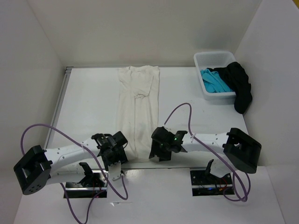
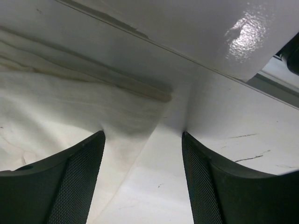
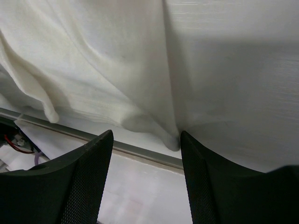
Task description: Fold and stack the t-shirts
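The cream-white t-shirt (image 1: 138, 107) lies as a long narrow strip down the middle of the table, collar end far, hem end near. My left gripper (image 1: 121, 155) is at its near left corner. In the left wrist view the left gripper (image 2: 142, 136) stands open over the cloth's edge (image 2: 70, 112), clamping nothing. My right gripper (image 1: 154, 151) is at the near right corner; in the right wrist view the right gripper (image 3: 146, 135) stands open with the cloth's (image 3: 117, 56) corner between its fingers, close to the right one (image 3: 187, 140). The turquoise t-shirt (image 1: 215, 81) lies in the basket, and the black t-shirt (image 1: 240, 88) hangs over the basket's right side.
The white basket (image 1: 206, 93) stands at the back right, near the right wall. White walls close the table at the back and both sides. A metal strip (image 1: 58, 105) runs along the left edge. Another metal strip (image 3: 140, 151) marks the table's near edge under the right gripper. Purple cables loop beside both arms.
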